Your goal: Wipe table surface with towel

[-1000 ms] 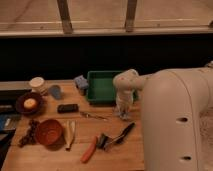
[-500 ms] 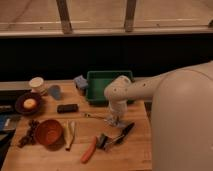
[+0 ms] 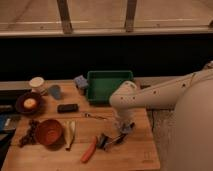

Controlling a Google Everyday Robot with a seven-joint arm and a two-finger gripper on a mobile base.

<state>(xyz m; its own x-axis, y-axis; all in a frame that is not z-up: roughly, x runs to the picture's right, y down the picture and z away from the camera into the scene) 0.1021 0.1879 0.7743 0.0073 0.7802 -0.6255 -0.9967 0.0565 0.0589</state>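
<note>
The table surface (image 3: 135, 150) is a light-brown wooden top that fills the lower part of the camera view. My arm reaches in from the right and bends down over its right half. The gripper (image 3: 123, 126) points down at the wood, in front of the green tray. A small pale blue-grey towel (image 3: 128, 128) shows at its tip, and the gripper is shut on it. The gripper hides most of the cloth.
A green tray (image 3: 95, 86) sits at the back centre with a blue sponge (image 3: 80, 81) on its left. Left of the gripper lie a thin utensil (image 3: 95, 116), a dark tool (image 3: 110, 141), a red tool (image 3: 90, 149) and an orange bowl (image 3: 49, 131). A white cup (image 3: 36, 83) and a dark bowl (image 3: 29, 103) stand at the far left.
The arm's bulky body has drawn back to the right. The gripper has moved up and toward the table's front, from beside the tray to above the wood near the dark tool.
</note>
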